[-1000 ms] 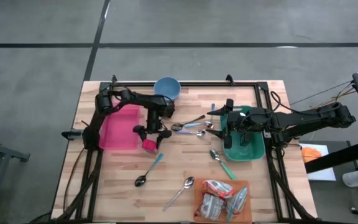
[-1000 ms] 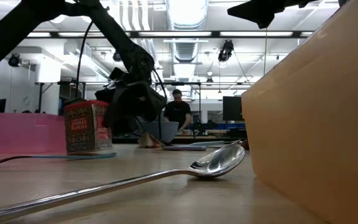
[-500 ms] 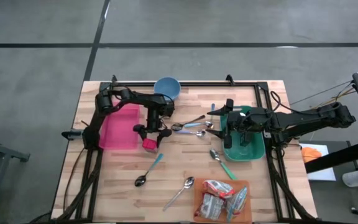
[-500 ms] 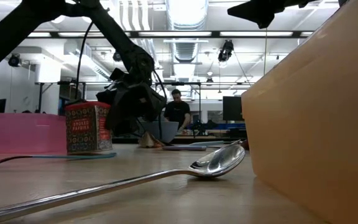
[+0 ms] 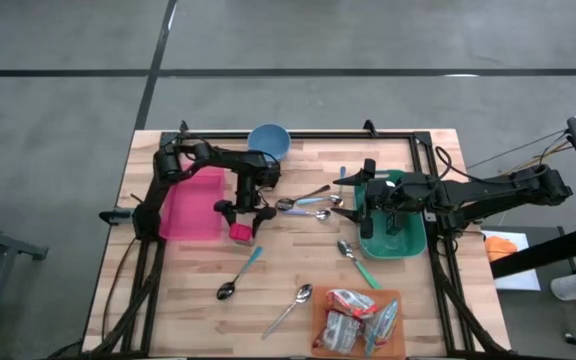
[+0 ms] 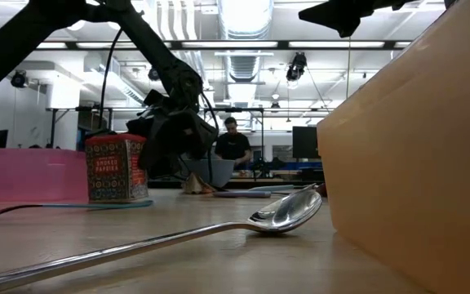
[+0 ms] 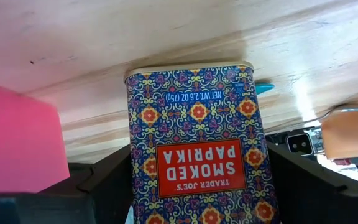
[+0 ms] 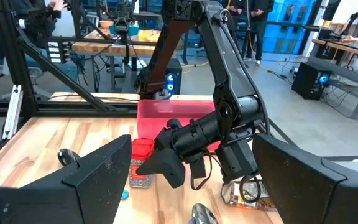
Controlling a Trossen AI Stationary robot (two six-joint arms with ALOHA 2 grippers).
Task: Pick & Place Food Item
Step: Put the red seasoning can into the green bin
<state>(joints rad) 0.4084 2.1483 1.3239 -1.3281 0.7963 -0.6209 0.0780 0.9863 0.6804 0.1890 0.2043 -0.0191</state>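
Note:
A red and blue patterned smoked-paprika tin (image 7: 197, 143) stands upright on its base on the wooden table (image 5: 298, 265), just right of the pink bin (image 5: 193, 205); the low view also shows the tin (image 6: 117, 169). My left gripper (image 5: 240, 224) reaches down over it from the far side and is shut on it. My right gripper (image 8: 191, 186) hovers open and empty above the green bin (image 5: 393, 245) at the table's right. My left gripper pinches the tin between its two fingers (image 7: 104, 177), one on each narrow side of the tin's upper part (image 7: 135, 186). The fingers slant down from the table's far side. The tin stays upright with its base (image 7: 191, 70) on the table.
A blue bowl (image 5: 269, 140) sits at the far edge. Several spoons (image 5: 308, 200) lie across the table's middle and near side. An orange tray (image 5: 358, 322) with wrapped packets sits at the near right. A person stands in the room beyond (image 6: 233, 147).
With my left gripper on it, the tin has turned a little on its base. It now shows more of its label face to the low view and stays on the table.

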